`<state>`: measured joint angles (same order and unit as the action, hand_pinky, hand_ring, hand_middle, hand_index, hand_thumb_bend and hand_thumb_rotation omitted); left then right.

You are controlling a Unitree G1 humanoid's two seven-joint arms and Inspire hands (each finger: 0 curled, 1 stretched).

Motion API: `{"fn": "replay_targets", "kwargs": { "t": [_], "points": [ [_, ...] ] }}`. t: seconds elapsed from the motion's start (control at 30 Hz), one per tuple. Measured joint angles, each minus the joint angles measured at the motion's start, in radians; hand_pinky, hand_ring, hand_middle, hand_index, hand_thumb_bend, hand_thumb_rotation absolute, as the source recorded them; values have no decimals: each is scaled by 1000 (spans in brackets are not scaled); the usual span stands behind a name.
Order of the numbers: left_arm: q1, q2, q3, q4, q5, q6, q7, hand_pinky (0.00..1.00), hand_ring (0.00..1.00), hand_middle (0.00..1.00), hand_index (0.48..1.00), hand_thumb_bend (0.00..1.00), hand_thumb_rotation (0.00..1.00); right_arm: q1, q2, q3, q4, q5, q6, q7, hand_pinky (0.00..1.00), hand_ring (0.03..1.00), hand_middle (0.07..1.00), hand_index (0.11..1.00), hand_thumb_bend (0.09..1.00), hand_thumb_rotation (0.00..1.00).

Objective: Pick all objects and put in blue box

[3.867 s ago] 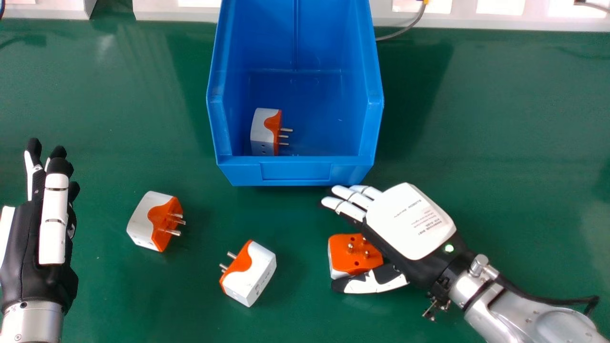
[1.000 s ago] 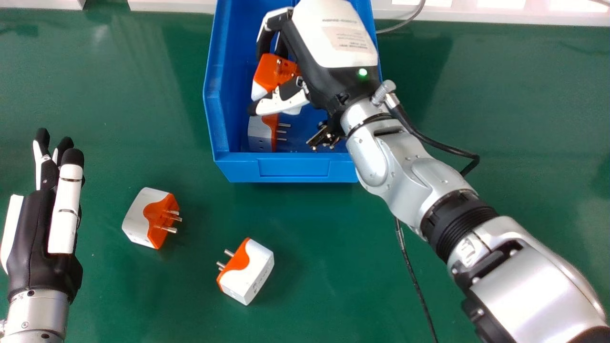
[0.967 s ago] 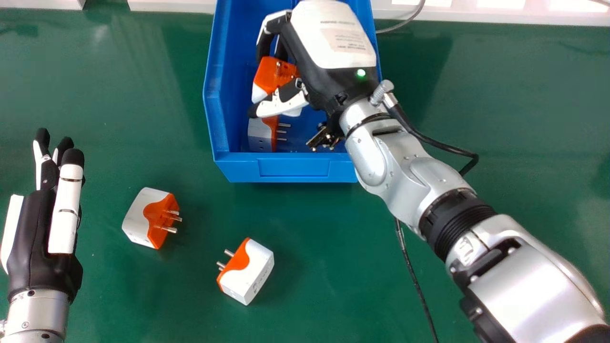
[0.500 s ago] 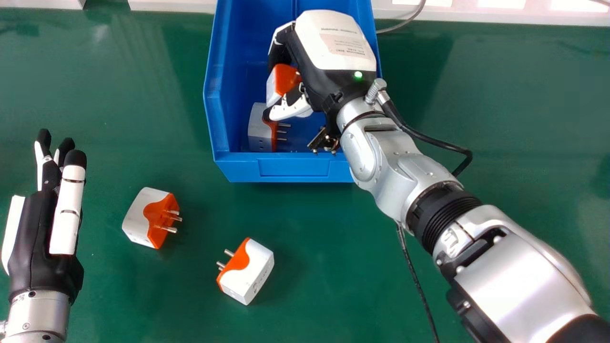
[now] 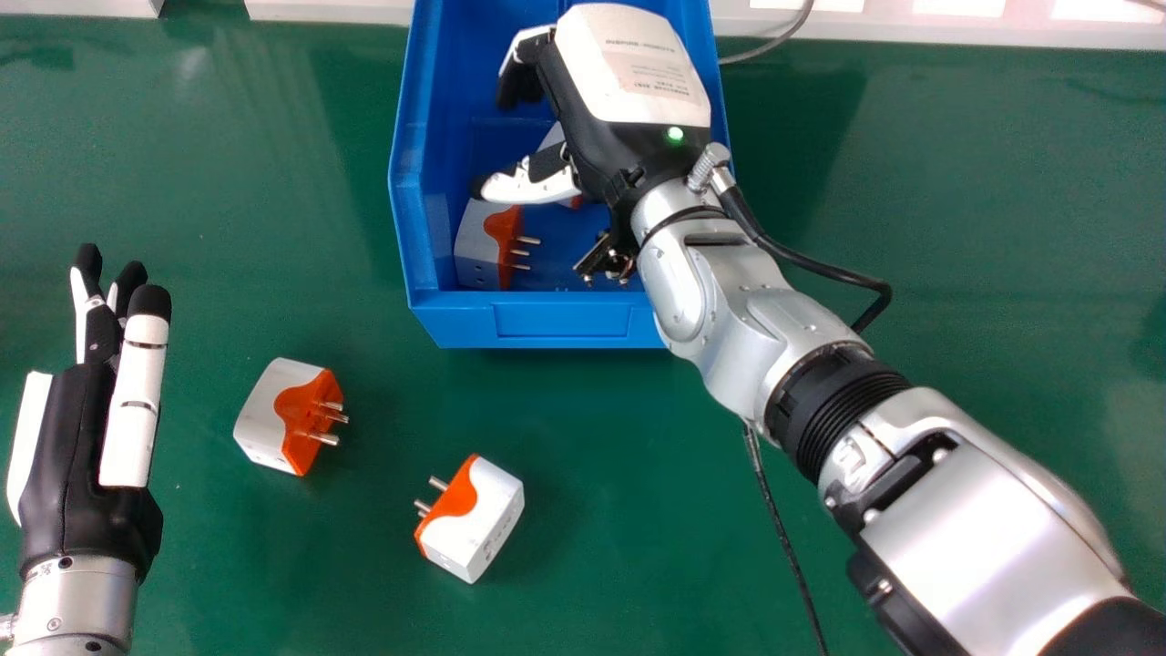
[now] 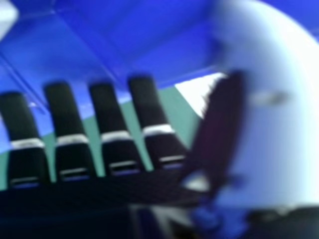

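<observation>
My right hand (image 5: 629, 82) is over the blue box (image 5: 560, 323), its thumb spread from its fingers and nothing held. In the right hand view, the fingers of my right hand (image 6: 107, 114) are straight against the blue wall. Partly hidden under the hand, one white-and-orange plug adapter (image 5: 553, 137) lies in the box. Another adapter (image 5: 475, 241) rests near the box's front left, prongs to the right. On the table, one adapter (image 5: 273, 410) is left of centre and another (image 5: 474, 528) is nearer the front. My open left hand (image 5: 86, 456) is at the far left.
A green table (image 5: 638, 547) carries everything. White frames (image 5: 328, 11) run along its back edge, and a grey cable (image 5: 770, 50) lies right of the box. My right forearm crosses the table's right half, with a thin black cable (image 5: 788, 547) beside it.
My right hand let go of the adapter it carried, which now lies in the box. Its fingers and thumb spread apart. The adapter at the box's front shifted slightly left.
</observation>
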<state>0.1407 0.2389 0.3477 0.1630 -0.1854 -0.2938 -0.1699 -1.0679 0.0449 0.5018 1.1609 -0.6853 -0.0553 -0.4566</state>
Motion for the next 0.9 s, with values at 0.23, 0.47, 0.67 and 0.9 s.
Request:
{"fn": "replay_targets", "kwargs": {
  "t": [0.23, 0.47, 0.67, 0.9],
  "points": [
    [5, 0, -1, -3, 4, 1, 1, 1000, 1000, 1000, 983, 490, 914, 132, -35, 24, -205, -28, -5, -54, 744, 889, 934, 912, 372, 699],
    [22, -4, -1, -29, -3, 3, 1, 1000, 1000, 1000, 979, 457, 920, 362, -94, 34, -531, -77, 1, -84, 695, 865, 904, 900, 378, 691],
    [33, -9, 2, -29, -14, -4, -10, 1000, 1000, 1000, 991, 466, 926, 605, -181, 35, -861, -103, -54, -71, 714, 869, 911, 897, 376, 721],
    [40, -13, 6, -30, -27, -5, -19, 1000, 1000, 1000, 988, 434, 925, 808, -285, 30, -1047, -116, -184, -60, 672, 824, 877, 860, 397, 703]
  ]
}}
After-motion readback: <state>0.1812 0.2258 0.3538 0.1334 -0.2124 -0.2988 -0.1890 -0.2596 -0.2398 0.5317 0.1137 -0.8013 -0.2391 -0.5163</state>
